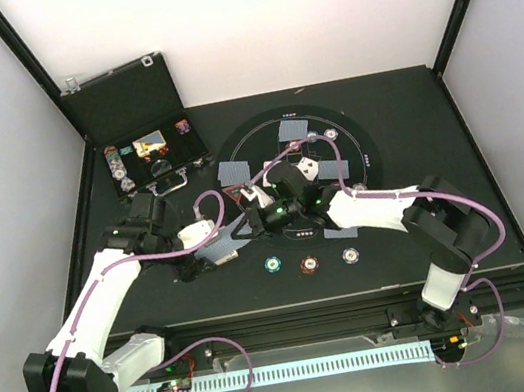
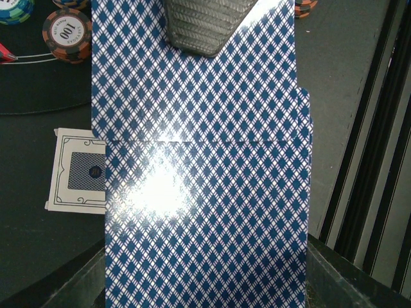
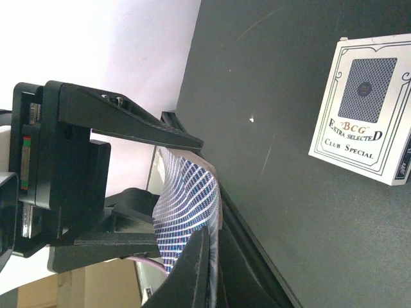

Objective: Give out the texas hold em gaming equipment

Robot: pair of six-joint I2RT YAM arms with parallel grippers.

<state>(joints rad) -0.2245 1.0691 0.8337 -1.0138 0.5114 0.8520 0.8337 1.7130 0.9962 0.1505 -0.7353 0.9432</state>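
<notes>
Two sets of jaws met on one stack. My left jaws were clamped on the deck of blue diamond-backed playing cards (image 2: 205, 218), held over the black counter (image 1: 450, 224) at the near-left rim of the large round black mat with white outlines (image 1: 359, 138). My right jaws were pressed together on the far edge of the top card (image 2: 192, 70), which sat slid forward off the deck and bowed a little. To do this well, I judged, I should draw that card straight along its length. The left grip should stay firm so no second card followed, and the card should go down flat at a mat outline without one.
</notes>
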